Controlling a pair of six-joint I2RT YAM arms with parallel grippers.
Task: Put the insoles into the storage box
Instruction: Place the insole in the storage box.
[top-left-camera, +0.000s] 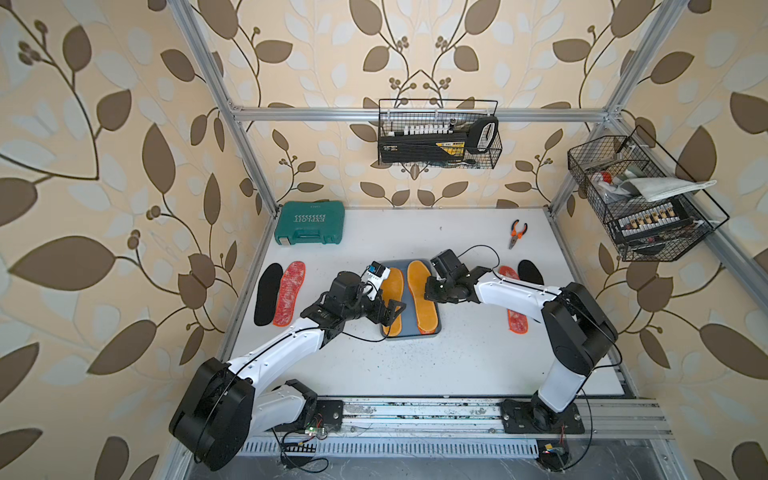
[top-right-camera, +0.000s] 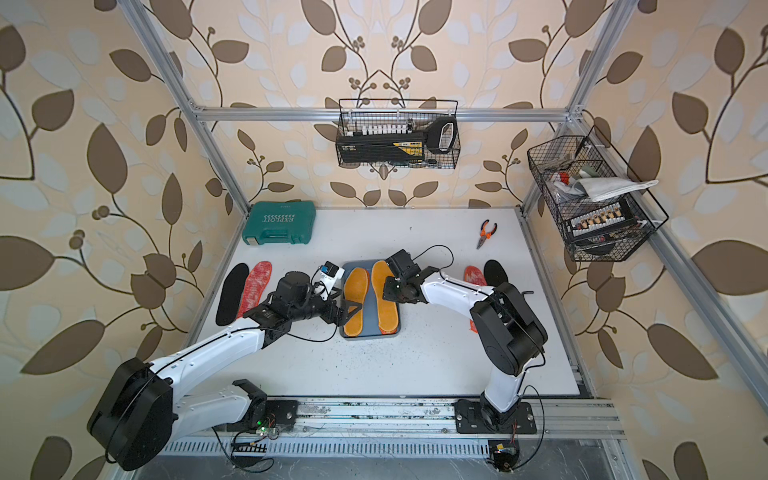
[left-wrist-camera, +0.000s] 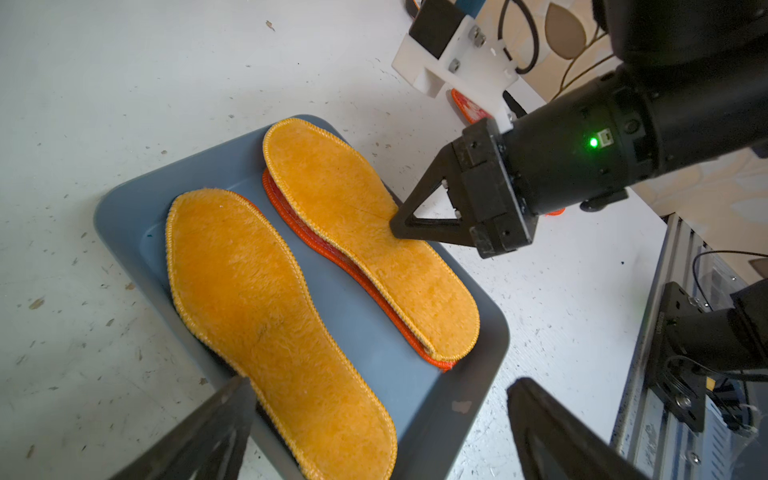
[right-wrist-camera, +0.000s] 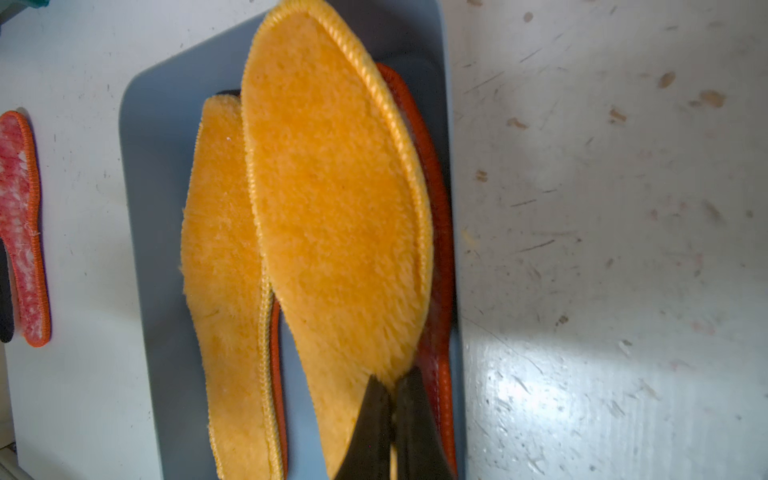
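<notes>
Two mustard-yellow insoles are laid in the storage box; one, pressed by the clenched right claw, could be dragged over the box's rim. The released left claw is held above the box.

white links, black joints, green status led

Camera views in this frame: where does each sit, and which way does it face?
Top views: both high above the arm bases, looking down on the table; both arms whole, left gripper and right gripper at the storage box.
Left wrist: looks past its open fingers at the two mustard insoles; the right gripper shows too.
Right wrist: looks along its shut fingers at the same insoles.
Shared: box and insoles in all four.
</notes>
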